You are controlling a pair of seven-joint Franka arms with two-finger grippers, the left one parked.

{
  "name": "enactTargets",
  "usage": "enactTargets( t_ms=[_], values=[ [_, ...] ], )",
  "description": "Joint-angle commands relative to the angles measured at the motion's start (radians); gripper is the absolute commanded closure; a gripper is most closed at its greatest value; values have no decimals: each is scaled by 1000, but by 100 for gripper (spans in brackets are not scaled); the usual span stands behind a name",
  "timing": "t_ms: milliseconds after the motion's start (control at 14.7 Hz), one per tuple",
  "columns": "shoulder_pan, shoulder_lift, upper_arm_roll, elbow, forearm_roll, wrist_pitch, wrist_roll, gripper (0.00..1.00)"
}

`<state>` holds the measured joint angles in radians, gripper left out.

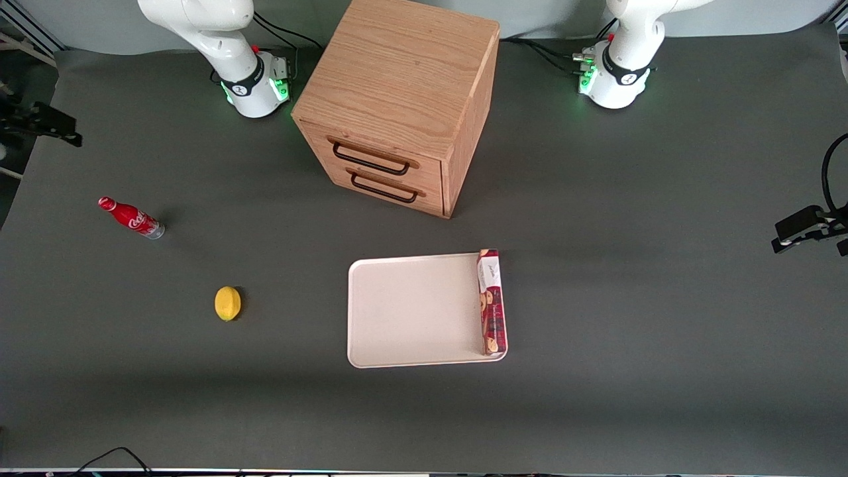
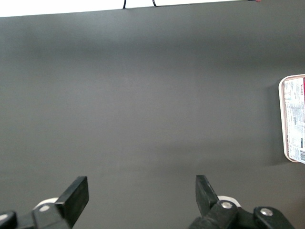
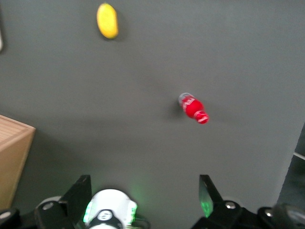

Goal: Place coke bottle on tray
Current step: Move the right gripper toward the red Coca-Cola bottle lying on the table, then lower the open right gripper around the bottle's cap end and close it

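Observation:
The coke bottle (image 1: pixel 131 217) is small and red with a white logo and a silvery base. It lies on its side on the dark table toward the working arm's end. The right wrist view shows it too (image 3: pixel 193 109), well below and apart from my gripper. The cream-white tray (image 1: pixel 411 311) lies flat near the table's middle, in front of the wooden cabinet. My right gripper (image 3: pixel 144 193) is open and empty, high above the table. Its fingers show at the left edge of the front view.
A long red biscuit box (image 1: pixel 491 301) lies on the tray's edge toward the parked arm. A yellow lemon (image 1: pixel 228 303) sits between bottle and tray, nearer the front camera; it shows in the wrist view (image 3: pixel 107 20). The wooden drawer cabinet (image 1: pixel 397 106) stands between the arm bases.

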<state>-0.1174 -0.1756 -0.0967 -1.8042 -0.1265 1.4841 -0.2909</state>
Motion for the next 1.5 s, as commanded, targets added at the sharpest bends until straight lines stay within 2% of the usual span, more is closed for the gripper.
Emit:
enactTargets(
  t_ms=[0,136,205,545,886,1023,1227,1432],
  values=[
    [5,-5,-102,-217,-36,210,-114,0],
    [4,-1,-147,-364,-42,411,-123,0],
    [4,10,-164,-421,-65,506,-129,0],
    [-15,88,-224,-563,-71,780,-180,0],
    [-16,111,-264,-612,-71,869,-201,3],
    [-16,116,-265,-613,-71,871,-201,11],
    [-18,116,-265,-612,-71,872,-231,38],
    [-18,116,-265,-612,-71,880,-232,60]
  ],
)
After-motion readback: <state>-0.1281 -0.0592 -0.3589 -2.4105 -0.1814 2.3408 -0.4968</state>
